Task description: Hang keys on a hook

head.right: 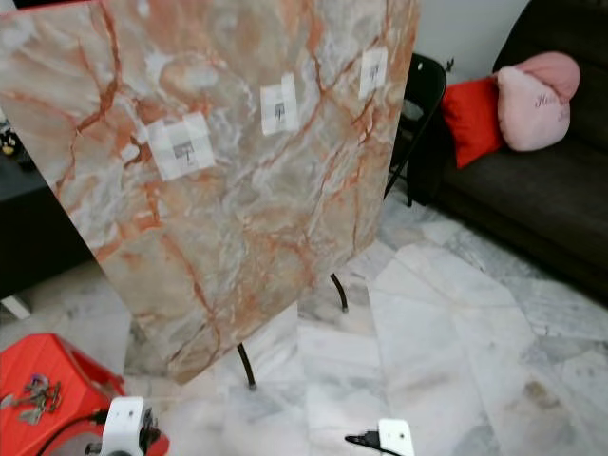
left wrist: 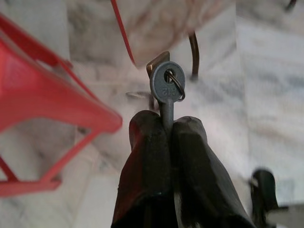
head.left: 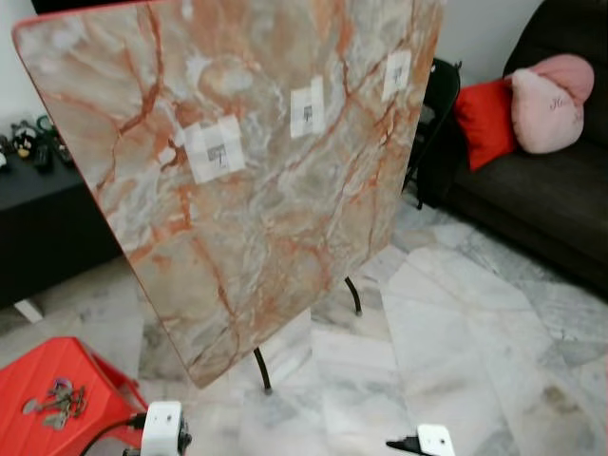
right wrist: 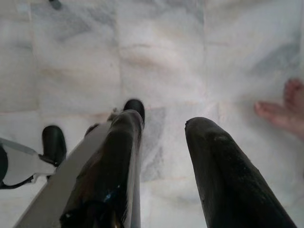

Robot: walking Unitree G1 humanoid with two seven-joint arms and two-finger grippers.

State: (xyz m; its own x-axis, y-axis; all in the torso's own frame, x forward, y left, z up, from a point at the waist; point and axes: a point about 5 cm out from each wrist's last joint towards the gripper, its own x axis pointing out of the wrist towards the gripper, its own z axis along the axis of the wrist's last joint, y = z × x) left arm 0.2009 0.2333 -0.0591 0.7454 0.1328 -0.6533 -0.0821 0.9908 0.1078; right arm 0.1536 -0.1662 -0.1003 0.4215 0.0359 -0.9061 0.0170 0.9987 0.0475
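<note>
My left gripper (left wrist: 166, 121) is shut on the shaft of a grey key (left wrist: 167, 85). The key's round head and wire ring stick out past the fingertips, low over the marble floor beside the red stool (left wrist: 42, 99). A tall marble-patterned board (head.left: 256, 218) leans before me. It carries three white patches, each with a small hook (head.left: 215, 149), (head.left: 307, 106), (head.left: 396, 74). Another bunch of keys (head.left: 57, 399) lies on the red stool (head.left: 90, 375) at my lower left. My right gripper (right wrist: 164, 126) hangs open over the floor with nothing between its fingers.
The board stands on thin black legs (head.left: 261, 370). Behind it are a black folding chair (head.left: 432, 114) and a dark sofa (head.left: 541, 199) with red and pink cushions. A low black cabinet (head.left: 47, 218) stands at the left. A person's bare foot (right wrist: 282, 109) rests on the floor near my right gripper.
</note>
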